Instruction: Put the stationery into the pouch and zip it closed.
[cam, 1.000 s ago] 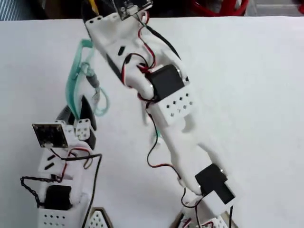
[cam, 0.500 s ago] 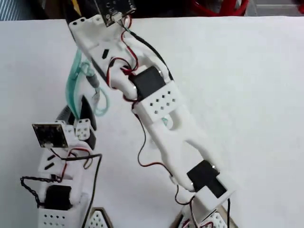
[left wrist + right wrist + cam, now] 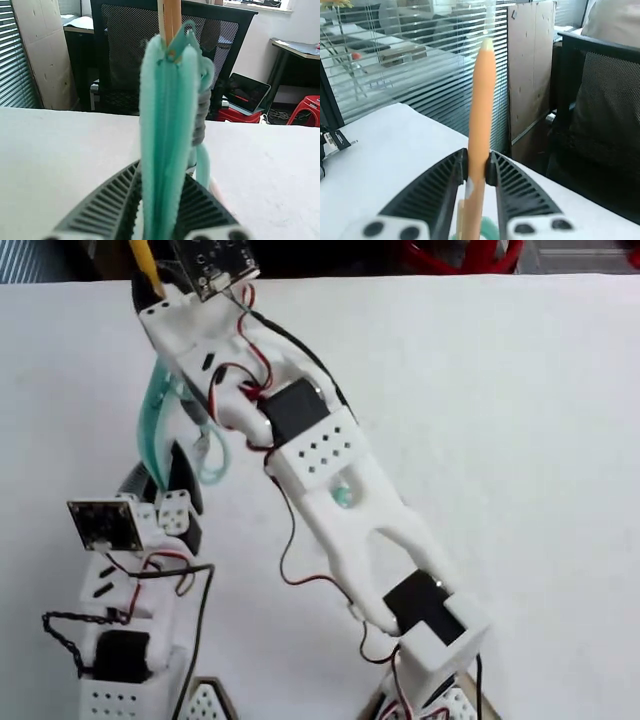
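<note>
The left gripper [image 3: 162,172] is shut tight on the near end of the teal pouch [image 3: 165,125], which is held on edge over the white table [image 3: 520,390]. Beyond it, at the pouch's far end, the right gripper [image 3: 477,160] clamps an orange pencil [image 3: 481,100] by its middle.

No words, numbers or signs can be read in any view. The small circuit board [image 3: 105,524] in the high view bears only tiny marks too small to make out, and the laptop screen [image 3: 244,93] shows nothing legible.
</note>
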Motion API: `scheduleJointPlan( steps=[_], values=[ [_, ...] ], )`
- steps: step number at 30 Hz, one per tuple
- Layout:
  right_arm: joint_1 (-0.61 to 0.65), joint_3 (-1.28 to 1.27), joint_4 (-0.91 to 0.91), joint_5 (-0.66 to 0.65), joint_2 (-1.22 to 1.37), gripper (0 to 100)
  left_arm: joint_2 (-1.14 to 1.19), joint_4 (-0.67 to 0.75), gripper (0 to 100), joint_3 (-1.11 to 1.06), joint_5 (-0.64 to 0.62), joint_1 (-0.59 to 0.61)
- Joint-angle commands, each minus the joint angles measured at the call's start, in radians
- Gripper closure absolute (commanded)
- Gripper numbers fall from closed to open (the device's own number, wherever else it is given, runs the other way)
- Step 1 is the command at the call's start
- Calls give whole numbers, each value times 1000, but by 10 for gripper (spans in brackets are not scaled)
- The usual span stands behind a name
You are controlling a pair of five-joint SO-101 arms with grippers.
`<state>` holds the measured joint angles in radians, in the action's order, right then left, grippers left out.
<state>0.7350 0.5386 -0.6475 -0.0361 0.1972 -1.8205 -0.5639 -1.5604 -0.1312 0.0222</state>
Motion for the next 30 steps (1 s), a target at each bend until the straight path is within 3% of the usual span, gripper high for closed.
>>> scheduleJointPlan(
  steps=[1,11,18,23,30],
  values=[
    [-7,6,-68,3,-19,981,-1,5,953,6,-8,-18],
    [-13,6,-280,3,-148,976,-1,5,895,6,-15,-16],
    [-8,9,-453,2,-182,739,-1,5,894,6,-15,-16],
    [-4,6,-479,0,-176,766,-1,5,894,8,-15,18],
    [-278,28,-553,8,-262,779,-1,5,894,6,-17,30]
  ],
)
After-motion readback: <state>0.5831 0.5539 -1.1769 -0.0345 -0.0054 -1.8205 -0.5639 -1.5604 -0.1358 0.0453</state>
